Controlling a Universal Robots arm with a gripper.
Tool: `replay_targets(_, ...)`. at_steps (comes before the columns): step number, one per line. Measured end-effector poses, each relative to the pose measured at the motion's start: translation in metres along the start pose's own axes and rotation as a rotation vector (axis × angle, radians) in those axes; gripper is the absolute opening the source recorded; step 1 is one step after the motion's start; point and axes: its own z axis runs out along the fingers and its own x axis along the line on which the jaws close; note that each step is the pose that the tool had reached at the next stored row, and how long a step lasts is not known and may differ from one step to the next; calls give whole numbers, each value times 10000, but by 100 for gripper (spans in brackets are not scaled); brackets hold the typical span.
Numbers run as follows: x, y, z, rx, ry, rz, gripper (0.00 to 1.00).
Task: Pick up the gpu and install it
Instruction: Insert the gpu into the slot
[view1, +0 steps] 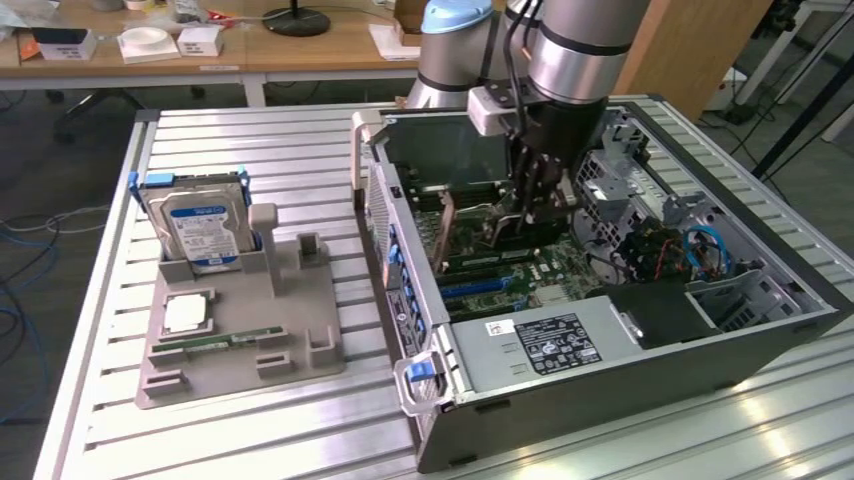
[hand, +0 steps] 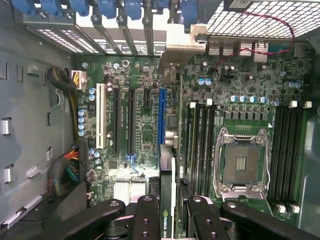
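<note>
We see the claw (hand: 170, 202) inside the open computer case (view1: 627, 365), pinching the gpu (hand: 165, 225) edge-on between its fingers (hand: 145, 215). The card stands in line with the motherboard's blue slot (hand: 162, 115). Its far edge is hidden, so we cannot tell whether it touches the slot.

Black gpu (hand: 166, 190), green motherboard (hand: 145, 115), blue slot (hand: 162, 115), blue-white hard drive label (view1: 204, 235)

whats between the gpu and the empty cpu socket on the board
In the wrist view, a bank of black memory slots runs between the gpu and the cpu socket.
</note>
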Motion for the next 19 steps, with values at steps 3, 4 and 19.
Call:
replay_targets(3, 1, 14, 17, 0, 2, -1, 26)
replay_targets(4, 1, 19, 26, 0, 2, -1, 26)
replay_targets(19, 17, 108, 107, 0, 31, -6, 26)
